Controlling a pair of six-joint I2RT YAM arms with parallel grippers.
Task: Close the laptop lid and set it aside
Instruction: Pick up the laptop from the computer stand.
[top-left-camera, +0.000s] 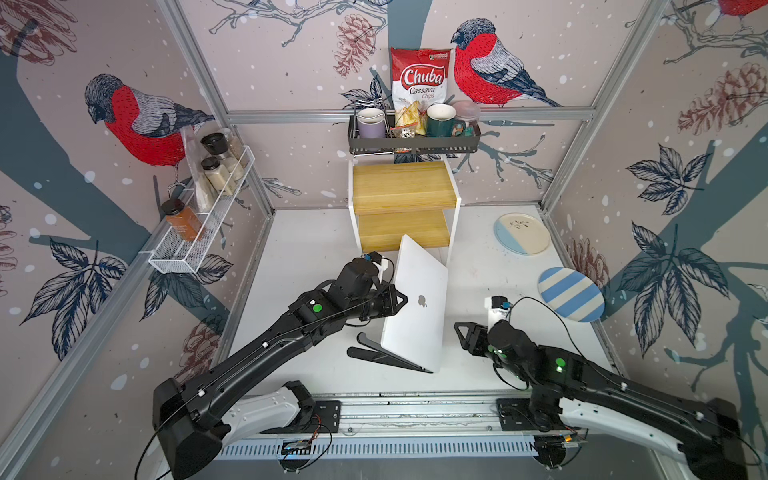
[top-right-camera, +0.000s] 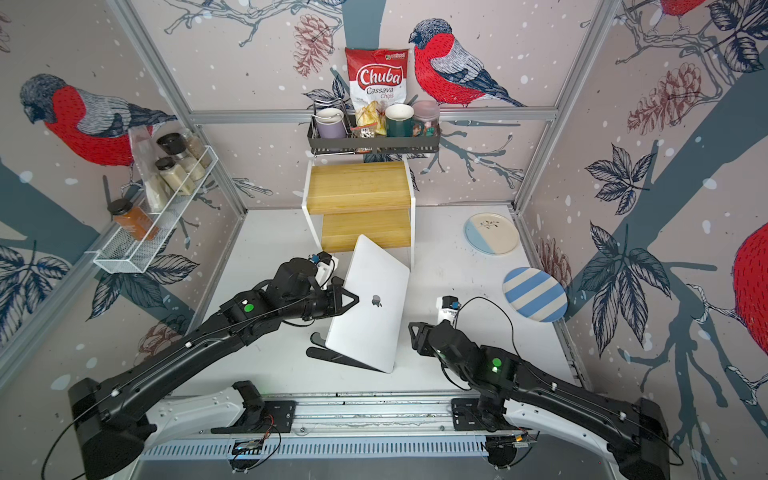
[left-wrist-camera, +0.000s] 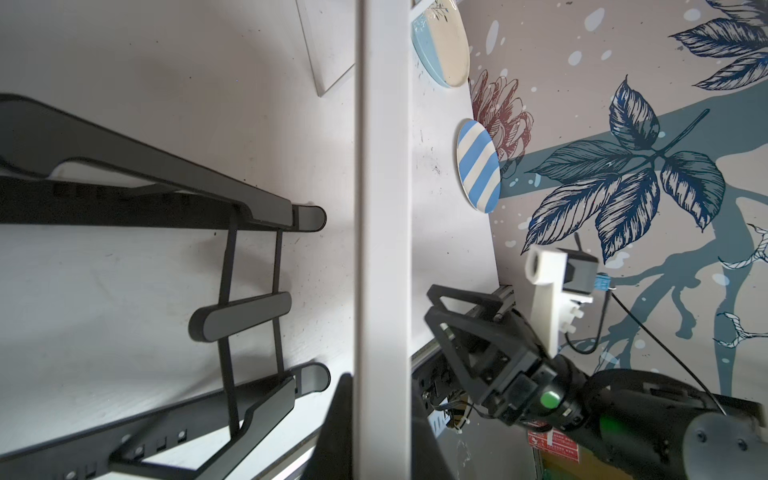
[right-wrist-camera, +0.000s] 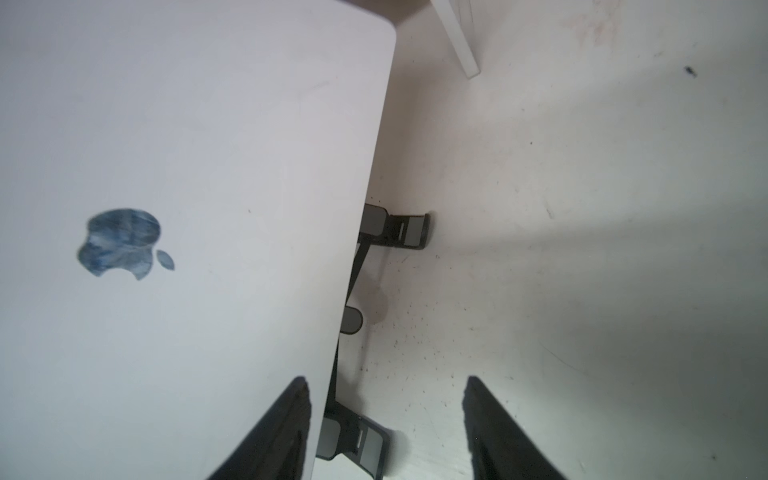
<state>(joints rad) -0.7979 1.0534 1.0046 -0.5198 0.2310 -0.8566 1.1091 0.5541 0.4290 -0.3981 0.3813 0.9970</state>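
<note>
Robot test cell in a lab, dressed as a home kitchen corner; aluminium frame (top-left-camera: 291, 114) carries bird-print wallpaper panels (top-left-camera: 291, 50) on three sides; left arm (top-left-camera: 266, 345) and right arm (top-left-camera: 602, 374) are mounted on a metal rail (top-left-camera: 415, 409) at the front of a white tabletop (top-left-camera: 316, 249); props are domestic: wire spice rack (top-left-camera: 199, 245) with jars (top-left-camera: 216, 174), black basket (top-left-camera: 415, 143) with mugs (top-left-camera: 371, 123) and a chip bag (top-left-camera: 419, 79), wooden riser (top-left-camera: 401, 187), cream plate (top-left-camera: 521, 232), striped plate (top-left-camera: 570, 294), laptop (top-left-camera: 415, 307).

laptop (top-left-camera: 415, 316): tilted over stand (top-left-camera: 374, 355), perhaps resting on it | shelf (top-left-camera: 401, 187) behind | near plate (top-left-camera: 570, 294) right
</note>
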